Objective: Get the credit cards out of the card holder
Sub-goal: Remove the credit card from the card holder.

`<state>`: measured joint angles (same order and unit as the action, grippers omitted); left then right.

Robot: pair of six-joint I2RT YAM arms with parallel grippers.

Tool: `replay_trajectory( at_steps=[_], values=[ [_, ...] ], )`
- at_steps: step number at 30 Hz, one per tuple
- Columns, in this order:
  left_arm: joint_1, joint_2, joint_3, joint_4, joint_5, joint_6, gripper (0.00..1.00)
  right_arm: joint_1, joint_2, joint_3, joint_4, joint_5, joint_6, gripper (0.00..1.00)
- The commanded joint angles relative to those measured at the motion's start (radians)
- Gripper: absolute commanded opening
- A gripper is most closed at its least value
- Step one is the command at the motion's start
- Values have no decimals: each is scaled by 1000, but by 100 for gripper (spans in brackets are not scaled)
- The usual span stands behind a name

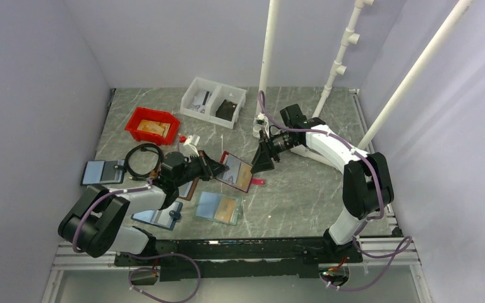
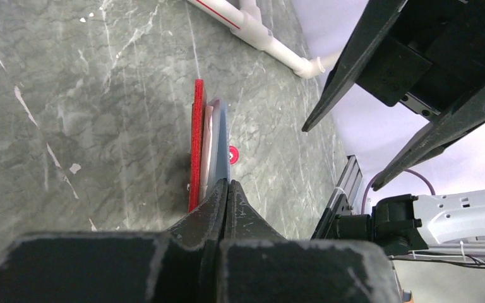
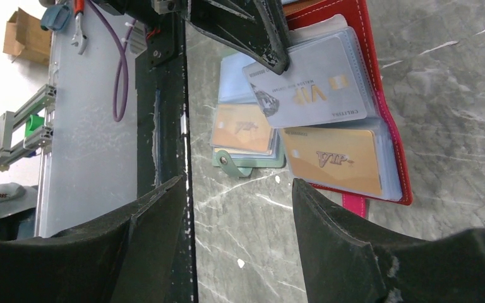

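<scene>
L hand (image 1: 220, 165) is pinching fully shut on the grey card (image 3: 319, 88), gripping it by a corner. That card is sitting skewed, partly out of its clear sleeve. Holder (image 3: 388, 113) is held open above the bench (image 1: 303, 196), about mid-bench betw. the two arms, red edge showing. Its pink tab (image 3: 353, 205) is sticking out on the right side. Orange card (image 3: 335, 161) is lying square in its sleeve, just beside the grey one. R hand (image 3: 237, 186) is hovering over the holder w/ fingers standing partly apart, gripping nothing and not touching the cards. Teal holder (image 3: 252, 165) is lying just beside the holder, clear of its edge.
</scene>
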<state>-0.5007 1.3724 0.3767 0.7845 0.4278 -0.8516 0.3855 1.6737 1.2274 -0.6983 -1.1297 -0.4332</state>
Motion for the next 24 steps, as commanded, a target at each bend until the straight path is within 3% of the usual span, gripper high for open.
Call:
replay_trajectory(
  at_steps=[1,24],
  values=[
    [-15,-54,-13,107,-19,-4,0,-6,-42,7,22,-51,4,65],
    [-103,-69,-34,193,-129,2,0,-32,-42,6,20,-107,13,65]
  ],
)
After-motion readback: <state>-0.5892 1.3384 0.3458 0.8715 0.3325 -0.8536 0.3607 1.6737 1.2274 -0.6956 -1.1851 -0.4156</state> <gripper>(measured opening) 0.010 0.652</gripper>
